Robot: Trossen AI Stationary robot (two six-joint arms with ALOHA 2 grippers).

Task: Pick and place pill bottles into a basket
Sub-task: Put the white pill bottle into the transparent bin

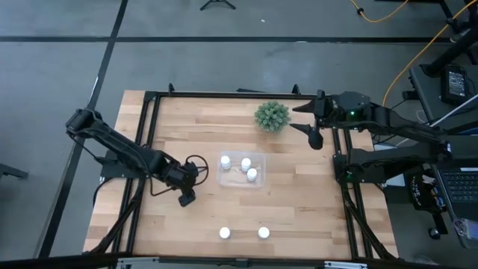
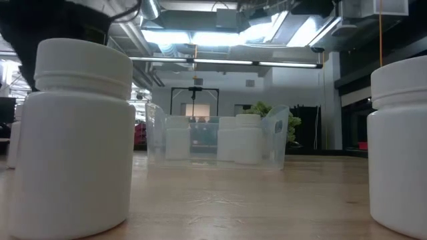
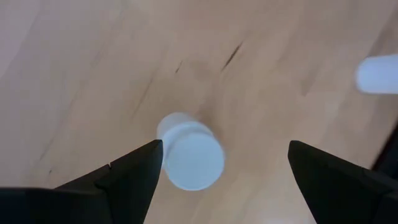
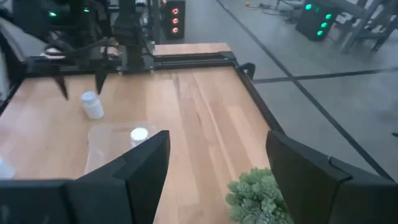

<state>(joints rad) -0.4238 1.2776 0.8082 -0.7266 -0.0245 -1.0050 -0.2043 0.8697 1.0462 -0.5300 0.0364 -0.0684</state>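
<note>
Overhead hides the bottle (image 3: 189, 155) I see in my left wrist view, lying between the spread fingers of the left gripper (image 1: 187, 199). Three bottles sit in the basket (image 1: 240, 180), two near the wooden table's (image 1: 299, 194) front edge. Right gripper (image 1: 315, 138) gapes beside the plant (image 1: 272, 116).

Three bottles (image 1: 246, 164) in basket (image 1: 260, 181) — others outside

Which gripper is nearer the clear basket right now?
Left. The left gripper hangs open just off the basket on its left side, over a lone pill bottle. The right gripper waits open farther off, past the green plant.
</note>
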